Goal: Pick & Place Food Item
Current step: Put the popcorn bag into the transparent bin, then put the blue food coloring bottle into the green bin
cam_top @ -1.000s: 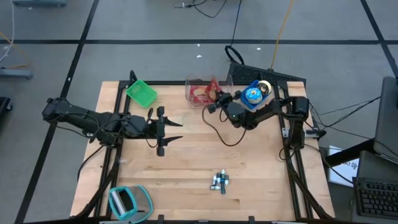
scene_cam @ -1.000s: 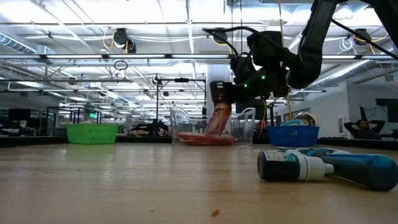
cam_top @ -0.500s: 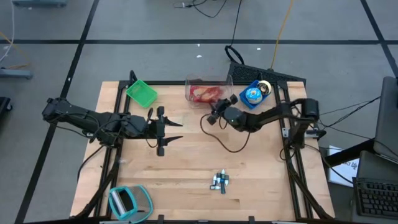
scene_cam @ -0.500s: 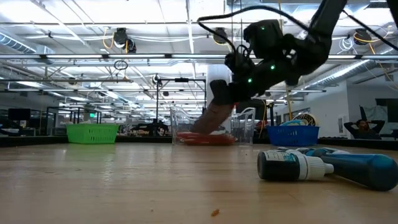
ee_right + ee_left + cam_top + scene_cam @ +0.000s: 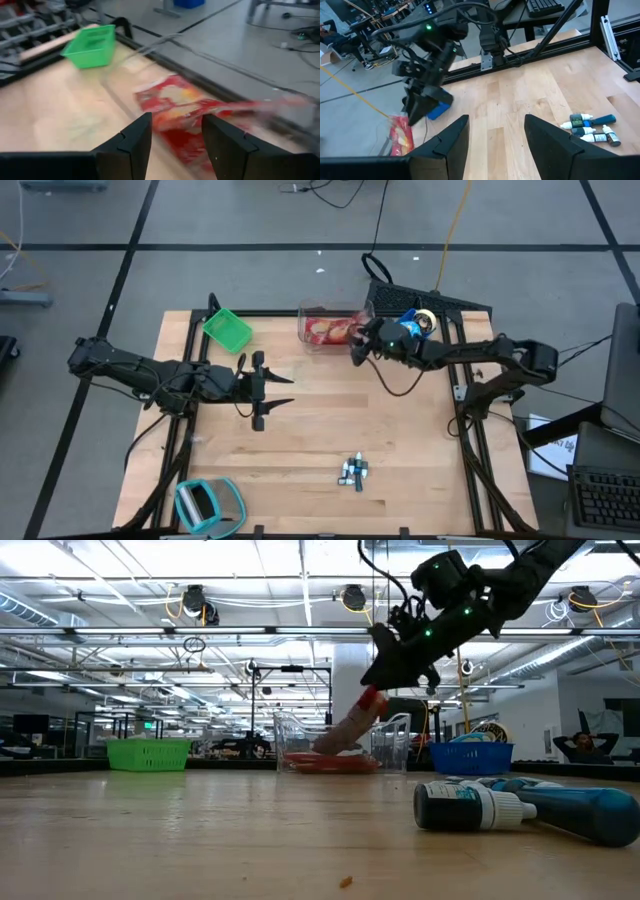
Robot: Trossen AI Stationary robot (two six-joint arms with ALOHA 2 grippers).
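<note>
High view: right gripper (image 5: 357, 347) at the table's (image 5: 320, 435) far edge, just beside the clear bin (image 5: 333, 326), which holds the red snack bag (image 5: 330, 330). Blue basket (image 5: 407, 331) right of the bin, under the right arm. Green basket (image 5: 228, 328) near the far-left corner. Left gripper (image 5: 285, 391) parked mid-table toward the left, jaws wide, empty. Bottles (image 5: 353, 472) near the front edge, teal holder (image 5: 207, 504) at the front-left corner.

Low view: right gripper (image 5: 383, 671) up above the bin (image 5: 342, 743); bag (image 5: 345, 733) leans in it, one end up close under the fingers, can't tell if touching. Bottles (image 5: 530, 807) in front at right.

Left wrist: fingers (image 5: 451, 140) spread, nothing between; bag (image 5: 400, 134), blue basket (image 5: 439, 108), bottles (image 5: 590, 129) visible.

Right wrist: fingers (image 5: 133, 139) apart, empty, bag (image 5: 181, 112) just ahead in the bin, green basket (image 5: 92, 46) beyond.
</note>
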